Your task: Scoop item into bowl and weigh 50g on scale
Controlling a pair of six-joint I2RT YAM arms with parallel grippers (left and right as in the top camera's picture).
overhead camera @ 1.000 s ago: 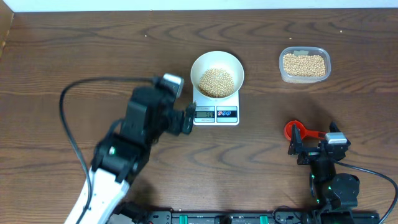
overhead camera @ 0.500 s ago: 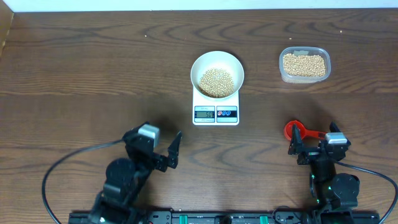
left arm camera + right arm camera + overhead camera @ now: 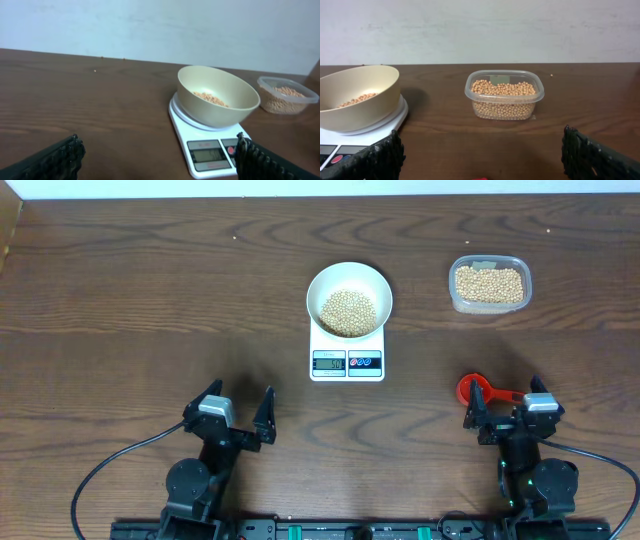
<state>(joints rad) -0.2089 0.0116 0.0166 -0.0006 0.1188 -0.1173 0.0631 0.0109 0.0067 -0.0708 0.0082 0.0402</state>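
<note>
The dark wood-grain worktop (image 3: 120,300) carries all items, and a plain white wall (image 3: 150,25) closes it off behind the scale (image 3: 347,363). The left gripper (image 3: 242,388) sits low on the display side of the scale and off to its left, fingers spread wide and holding nothing. A black cable (image 3: 110,465) loops from its arm, farther from the scale. The right gripper (image 3: 505,393) sits on the display side of the scale and well to its right, likewise spread wide and released. The scale is white and rectangular. The bowl (image 3: 349,275), round and pale cream, stands on the scale platform and covers most of it, leaving the front panel exposed. A clear rounded-rectangular tub (image 3: 452,288) stands to the right of the scale, apart from it and level with the bowl. A red scoop (image 3: 470,389) lies right of the scale on the display side, its round head toward the scale and its handle lying on the table, well below the right gripper's fingers. The beans (image 3: 348,312), small, round and tan-yellow, form a shallow heap in the bowl on the scale; a second lot fills the tub nearly to its rim. The scale's front panel has a grey display (image 3: 329,362) with digits too small to read, and beside it red and blue buttons (image 3: 358,362). A small pale label (image 3: 499,79) on the tub's far wall is unreadable.
</note>
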